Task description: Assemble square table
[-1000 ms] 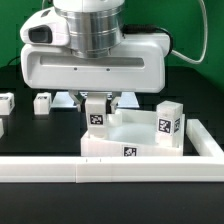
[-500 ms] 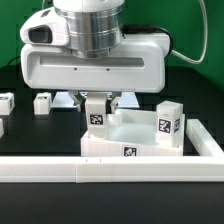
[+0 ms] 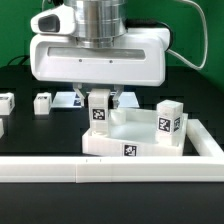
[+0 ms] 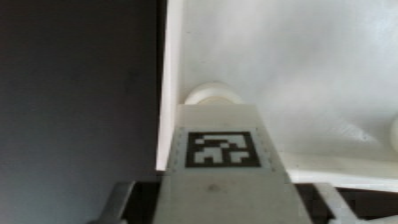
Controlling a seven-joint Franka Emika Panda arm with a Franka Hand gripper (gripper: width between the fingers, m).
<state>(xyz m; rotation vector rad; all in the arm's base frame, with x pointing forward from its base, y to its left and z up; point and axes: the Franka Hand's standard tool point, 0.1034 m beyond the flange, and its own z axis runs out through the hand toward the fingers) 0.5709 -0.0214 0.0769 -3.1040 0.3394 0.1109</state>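
Observation:
The square table slab (image 3: 112, 140) lies near the front, a tag on its front edge. One white tagged leg (image 3: 167, 122) stands upright at its corner on the exterior view's right. My gripper (image 3: 99, 100) is shut on another tagged leg (image 3: 98, 112), holding it upright over the slab's corner on the exterior view's left. In the wrist view the held leg (image 4: 221, 150) fills the middle between my fingers (image 4: 135, 200), above the slab's corner socket (image 4: 214, 95). Two more legs (image 3: 41, 102) (image 3: 5, 101) lie on the dark table at the exterior view's left.
A long white border rail (image 3: 100, 168) runs across the front and up the exterior view's right side (image 3: 208, 140). The arm's large white body (image 3: 98, 55) hangs over the middle and hides what lies behind it.
The arm and the held leg have shifted slightly toward the exterior view's right and a little up. The slab and its standing leg have shifted slightly too; the other legs have not moved.

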